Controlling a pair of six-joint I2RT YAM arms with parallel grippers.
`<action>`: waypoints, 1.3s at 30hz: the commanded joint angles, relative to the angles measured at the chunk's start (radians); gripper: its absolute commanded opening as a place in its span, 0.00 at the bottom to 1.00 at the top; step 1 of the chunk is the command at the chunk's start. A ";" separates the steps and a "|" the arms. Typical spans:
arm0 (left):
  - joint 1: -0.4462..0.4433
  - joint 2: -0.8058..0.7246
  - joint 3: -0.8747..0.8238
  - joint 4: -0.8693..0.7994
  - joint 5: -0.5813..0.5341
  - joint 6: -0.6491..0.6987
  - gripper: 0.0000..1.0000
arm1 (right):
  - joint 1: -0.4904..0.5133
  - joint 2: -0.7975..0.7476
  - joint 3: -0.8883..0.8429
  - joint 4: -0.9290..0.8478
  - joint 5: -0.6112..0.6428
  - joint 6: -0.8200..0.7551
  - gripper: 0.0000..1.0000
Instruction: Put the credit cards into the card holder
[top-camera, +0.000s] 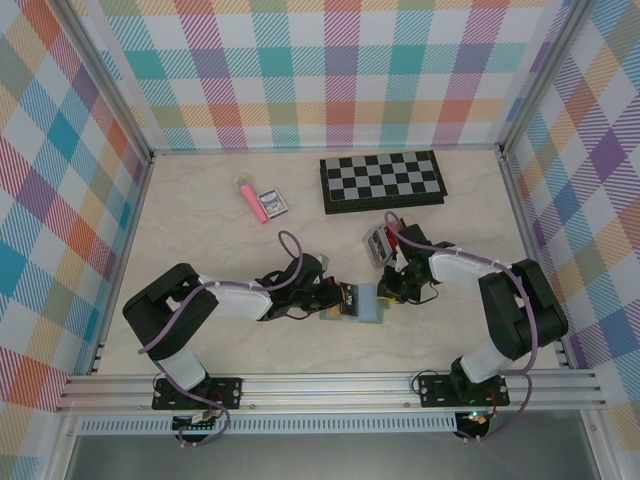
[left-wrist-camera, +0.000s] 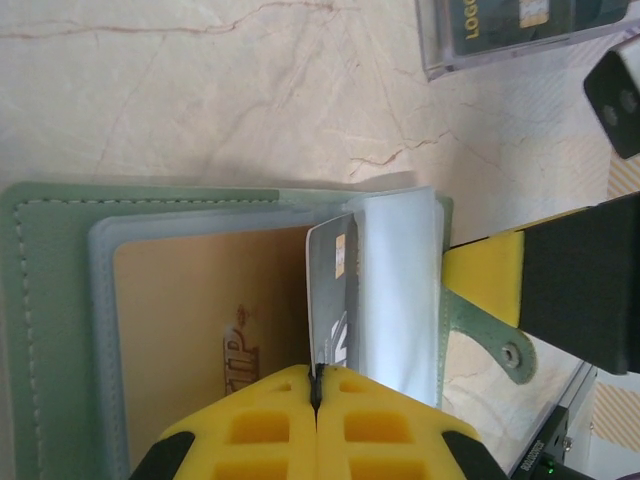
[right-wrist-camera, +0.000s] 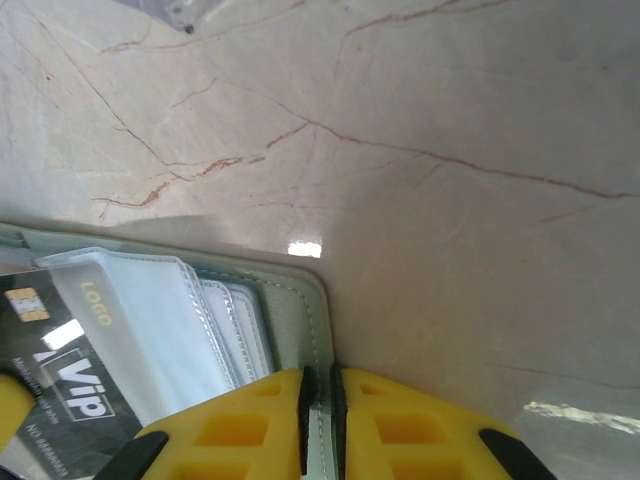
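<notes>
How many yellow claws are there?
2. The left gripper pinches a dark credit card at the open card holder; the right gripper clamps the card holder's edge.

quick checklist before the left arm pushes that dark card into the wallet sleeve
1. left gripper shut on the dark card: ok
2. right gripper clamping the card holder by its cover edge: ok
3. Card holder lying open, clear pockets exposed: ok
4. Card's leading edge inside a pocket mouth: cannot tell
5. closing tab out of the card's path: ok
</notes>
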 joint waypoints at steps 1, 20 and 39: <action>-0.008 0.032 0.008 -0.007 0.003 0.021 0.00 | 0.009 0.013 -0.018 0.006 -0.058 0.013 0.16; -0.081 0.121 0.095 0.028 0.055 -0.021 0.03 | 0.009 0.008 -0.033 0.012 -0.046 0.030 0.16; -0.095 0.024 0.133 -0.320 -0.105 0.068 0.49 | 0.009 0.019 -0.007 -0.039 0.030 0.015 0.16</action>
